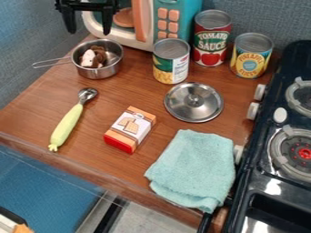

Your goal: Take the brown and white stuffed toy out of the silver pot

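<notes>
In the camera view, the black claw [90, 32] hangs at the upper left, its two fingers apart with nothing clamped between them. It is in front of the toy microwave [177, 5], which is teal and white with orange buttons. Nearest the claw, just below it in the view, is a small metal saucepan [106, 71], upright on the wooden tabletop [97, 116], its wire handle pointing left. Inside lies a brown and white thing [92, 58], perhaps a piece of toy food, though its shape is hard to make out.

To the right of the saucepan stand three upright cans: a yellow and green can [171, 63], a red tomato can [211, 43] and a yellow and blue pineapple can [251, 57]. Below them a round metal lid [185, 107] lies knob up. A scoop [67, 123] with a pale green handle lies at the left, and an orange, white and red box [130, 129] near the middle. A folded teal cloth [193, 168] lies beside the black stove [261, 184].
</notes>
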`<state>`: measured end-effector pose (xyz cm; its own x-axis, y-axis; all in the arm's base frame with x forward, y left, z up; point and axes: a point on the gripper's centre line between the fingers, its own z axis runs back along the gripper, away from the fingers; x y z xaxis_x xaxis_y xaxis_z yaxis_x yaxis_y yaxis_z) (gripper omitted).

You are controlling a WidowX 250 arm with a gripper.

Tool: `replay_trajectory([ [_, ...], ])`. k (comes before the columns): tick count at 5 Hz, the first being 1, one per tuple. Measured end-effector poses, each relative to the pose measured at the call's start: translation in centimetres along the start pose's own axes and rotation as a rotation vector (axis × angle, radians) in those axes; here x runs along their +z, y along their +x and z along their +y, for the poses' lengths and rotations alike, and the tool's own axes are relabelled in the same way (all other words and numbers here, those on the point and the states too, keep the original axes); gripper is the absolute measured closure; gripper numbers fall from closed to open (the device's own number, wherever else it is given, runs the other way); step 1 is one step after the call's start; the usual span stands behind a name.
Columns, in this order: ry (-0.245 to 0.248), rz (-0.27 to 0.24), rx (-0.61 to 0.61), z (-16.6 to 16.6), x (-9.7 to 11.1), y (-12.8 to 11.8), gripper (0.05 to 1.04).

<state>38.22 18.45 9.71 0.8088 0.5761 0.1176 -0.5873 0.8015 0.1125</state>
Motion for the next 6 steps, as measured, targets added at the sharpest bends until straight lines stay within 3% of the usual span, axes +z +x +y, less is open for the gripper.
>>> replay_trajectory([
  [2,0.034,0.037,0.007,-0.2,-3.0,0.4,0.083],
  [6,0.064,0.035,-0.042,-2.5,-4.5,-1.2,0.083],
])
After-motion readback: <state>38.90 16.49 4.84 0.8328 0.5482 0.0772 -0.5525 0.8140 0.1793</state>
